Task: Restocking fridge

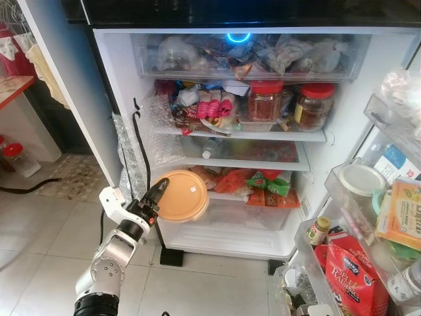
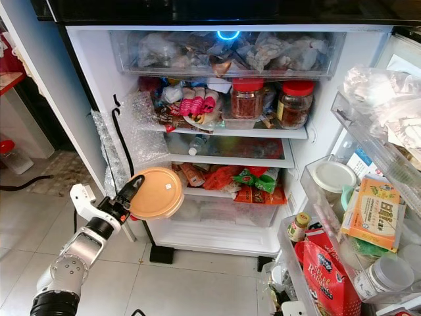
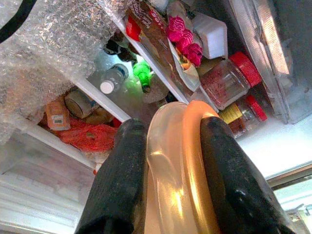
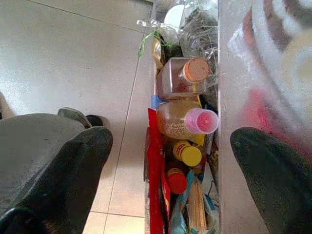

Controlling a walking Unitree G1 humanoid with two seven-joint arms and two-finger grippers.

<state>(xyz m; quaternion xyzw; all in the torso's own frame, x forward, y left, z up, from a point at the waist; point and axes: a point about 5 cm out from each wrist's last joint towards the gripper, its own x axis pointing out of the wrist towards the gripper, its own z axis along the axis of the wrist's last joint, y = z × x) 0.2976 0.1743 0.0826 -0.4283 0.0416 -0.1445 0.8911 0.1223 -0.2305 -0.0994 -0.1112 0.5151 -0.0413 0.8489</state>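
Left gripper (image 3: 168,170) jaws clamped on orange container (image 1: 182,195); right gripper (image 4: 168,170) jaws apart.

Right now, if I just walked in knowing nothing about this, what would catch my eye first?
Probably the round orange container, gripped at its edge by the left tool and held in front of the open fridge's lower shelves. Behind it the fridge is crammed: two red-lidded jars stand on the upper shelf, beside pink-wrapped items. On the right, the door racks overflow with packets and bottles.
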